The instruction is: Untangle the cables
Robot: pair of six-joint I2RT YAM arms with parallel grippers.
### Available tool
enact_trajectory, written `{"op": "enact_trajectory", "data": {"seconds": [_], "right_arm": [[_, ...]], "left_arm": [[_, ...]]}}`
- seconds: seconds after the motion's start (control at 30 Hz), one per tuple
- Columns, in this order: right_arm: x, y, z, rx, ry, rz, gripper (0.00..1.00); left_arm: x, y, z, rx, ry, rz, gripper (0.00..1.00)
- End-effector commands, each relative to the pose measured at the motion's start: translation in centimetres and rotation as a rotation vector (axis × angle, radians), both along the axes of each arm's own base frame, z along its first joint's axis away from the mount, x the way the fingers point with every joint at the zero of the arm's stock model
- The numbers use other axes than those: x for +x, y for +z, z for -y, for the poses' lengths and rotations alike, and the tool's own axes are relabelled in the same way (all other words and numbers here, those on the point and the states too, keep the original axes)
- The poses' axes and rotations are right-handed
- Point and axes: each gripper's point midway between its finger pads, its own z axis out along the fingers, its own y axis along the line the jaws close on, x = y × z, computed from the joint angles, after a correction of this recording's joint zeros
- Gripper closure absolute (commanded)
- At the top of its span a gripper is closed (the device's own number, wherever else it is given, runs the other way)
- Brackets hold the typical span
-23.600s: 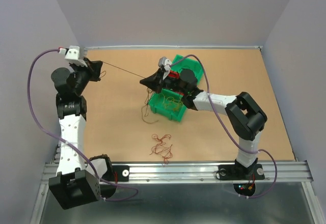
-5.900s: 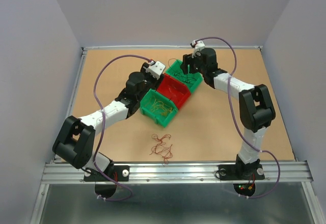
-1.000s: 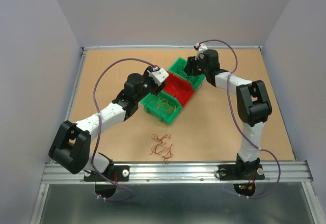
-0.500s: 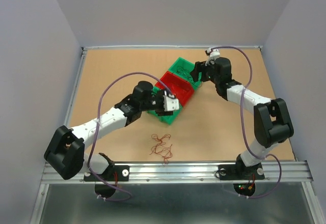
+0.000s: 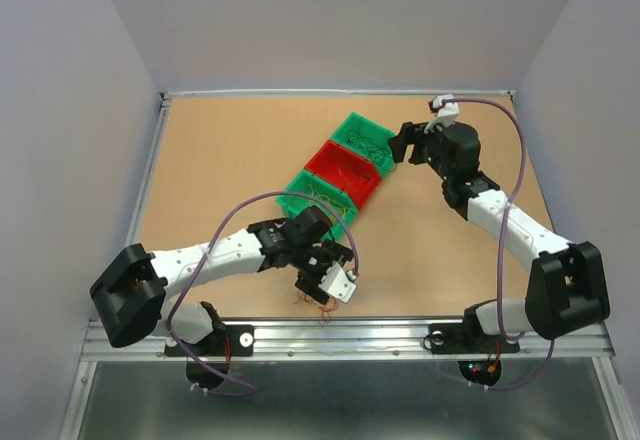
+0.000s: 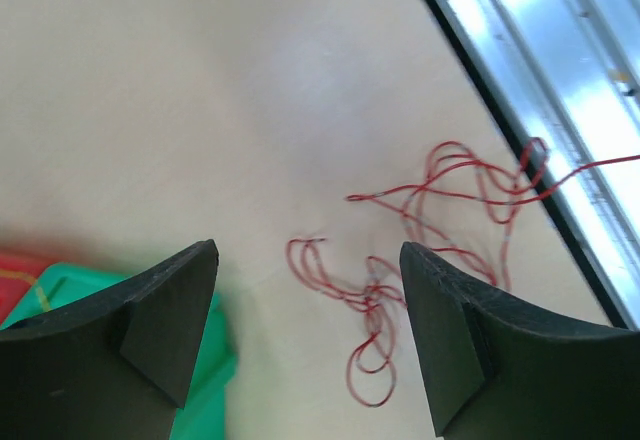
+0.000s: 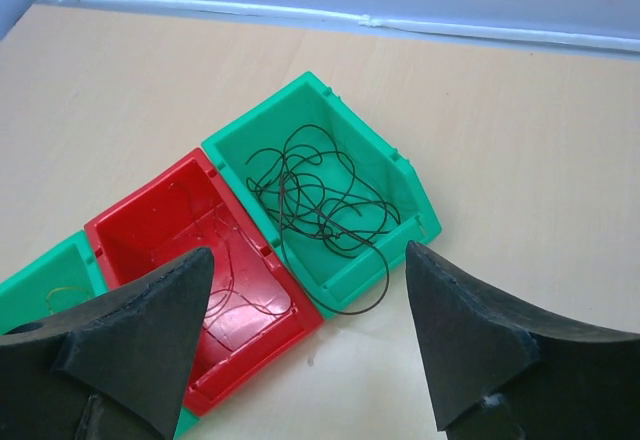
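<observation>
My left gripper [image 6: 308,260] has its black jaws spread wide with nothing between them, pointing down over the thin red-brown wire cable [image 6: 372,295]. That cable lies in a loose squiggly clump on the tan wooden tabletop [image 5: 220,160], close to the silver metal rail [image 6: 560,60] at the near edge. One strand reaches right up to the rail. In the overhead view the left gripper [image 5: 335,282] covers most of the clump.

My right gripper [image 7: 308,260] is also released and carries nothing, pointing sideways at the three bins, which sit in a diagonal row, wall against wall. The far green plastic bin [image 7: 345,120] holds the dark wiry cable [image 7: 320,200], with one loop spilling over its front wall onto the table. The red plastic bin [image 7: 170,220] in the middle shows a faint thin strand (its colour I cannot tell). The near green plastic bin [image 5: 300,182] holds yellow-orange strands [image 5: 325,195] and sits just beyond the left gripper.
</observation>
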Motion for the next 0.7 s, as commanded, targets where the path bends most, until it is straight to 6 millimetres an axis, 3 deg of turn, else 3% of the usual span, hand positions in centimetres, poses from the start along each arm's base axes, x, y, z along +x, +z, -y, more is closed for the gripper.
{"op": "enact_trajectory", "data": {"seconds": [0.0,0.13,0.27,0.3,0.33,0.37,0.43,0.47,0.5,0.57,0.67], "right_arm": [[-0.7,0.3,0.6,0.012,-0.028,0.015,0.17],[-0.5,0.0,0.7,0.007,-0.037,0.009,0.17],[-0.5,0.1,0.5,0.010,-0.030,0.011,0.17],[-0.6,0.2,0.6,0.011,-0.030,0.012,0.17],[-0.6,0.4,0.6,0.012,-0.030,0.016,0.17],[-0.7,0.2,0.7,0.011,-0.033,0.014,0.17],[-0.9,0.6,0.7,0.013,-0.033,0.026,0.17],[-1.1,0.5,0.8,0.012,-0.034,0.025,0.17],[-1.2,0.6,0.8,0.013,-0.031,0.029,0.17],[-1.8,0.9,0.3,0.014,0.010,0.042,0.17],[-3.6,2.6,-1.9,0.034,0.164,0.113,0.17]], "left_arm": [[-2.5,-1.9,-1.7,0.129,-0.078,-0.053,0.16],[-4.0,-2.3,-2.4,0.180,-0.133,-0.113,0.16],[-3.9,-3.9,-2.5,0.238,-0.110,-0.114,0.23],[-3.8,-5.0,-2.6,0.278,-0.099,-0.129,0.34],[-3.6,-5.5,-2.6,0.301,-0.088,-0.130,0.34],[-3.3,-5.9,-2.6,0.328,-0.073,-0.133,0.46],[-3.3,-6.6,-2.7,0.386,-0.069,-0.169,0.61],[-3.5,-6.5,-2.6,0.392,-0.073,-0.181,0.77],[-3.4,-6.3,-2.4,0.384,-0.075,-0.181,0.85],[-3.2,-5.0,-1.5,0.319,-0.074,-0.158,0.97],[-2.9,-1.1,-0.2,0.162,-0.050,-0.121,1.00]]}}
